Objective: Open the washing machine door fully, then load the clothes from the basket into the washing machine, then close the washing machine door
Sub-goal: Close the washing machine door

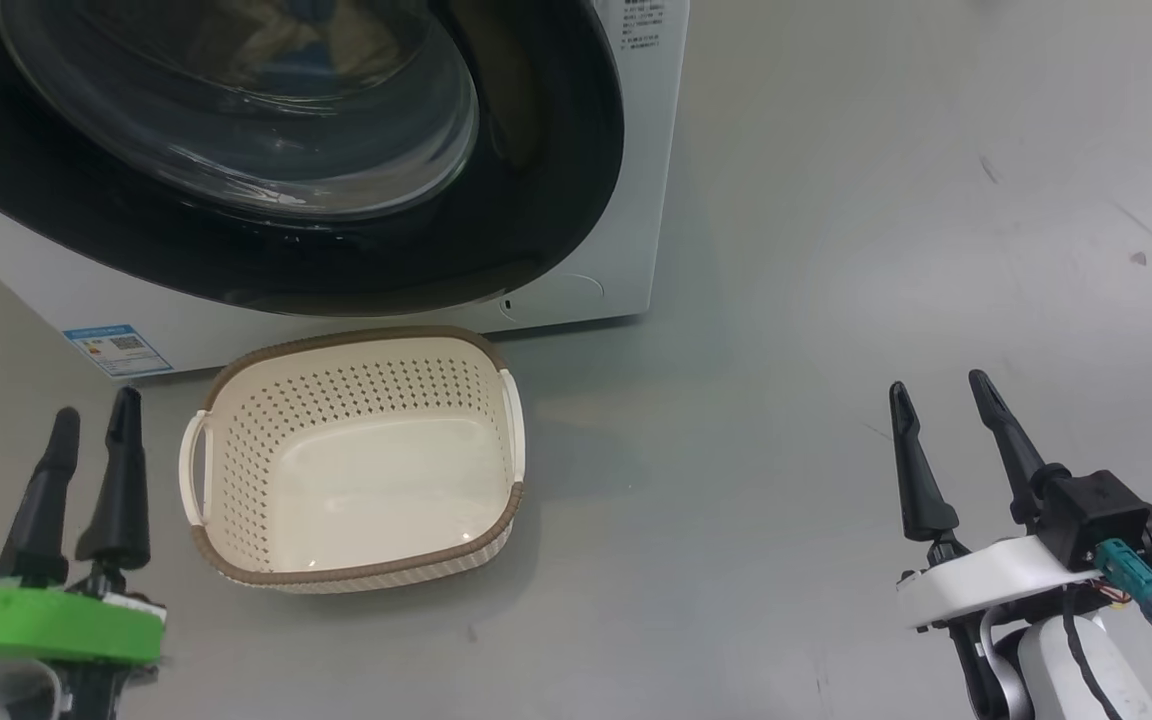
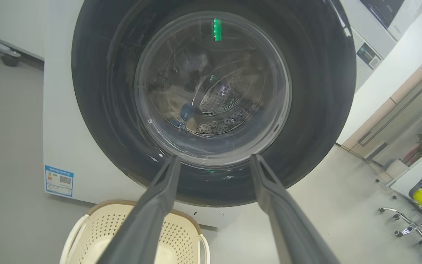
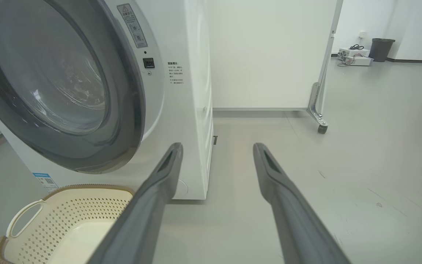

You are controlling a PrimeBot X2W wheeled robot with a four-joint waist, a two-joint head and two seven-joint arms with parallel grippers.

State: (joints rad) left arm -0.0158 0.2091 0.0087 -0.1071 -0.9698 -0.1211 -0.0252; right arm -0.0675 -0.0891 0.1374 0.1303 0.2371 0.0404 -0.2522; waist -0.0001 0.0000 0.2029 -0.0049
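On the grey floor (image 1: pixel 796 330) before the washer (image 1: pixel 641 240), the basket (image 1: pixel 356 336) sits empty, just near of the machine's front and left of centre in the head view. Behind it the door (image 1: pixel 556 150) stands ajar, its right edge off the washer's front. Through its glass (image 2: pixel 233 55), in the left wrist view, the clothes (image 2: pixel 186 112) show as pale and blue shapes inside the drum (image 2: pixel 225 106).

The left gripper (image 1: pixel 96 402) hangs just left of the basket, fingers spread with nothing between them. The right gripper (image 1: pixel 938 382) hovers well apart to the right over bare floor, likewise wide and empty.

Judged from this, loading is done and the door still has to be pushed shut. What is left is a firm push on the door's edge to seat it, with the gripper kept off the glass and clear of the basket. After that both arms need only draw back.
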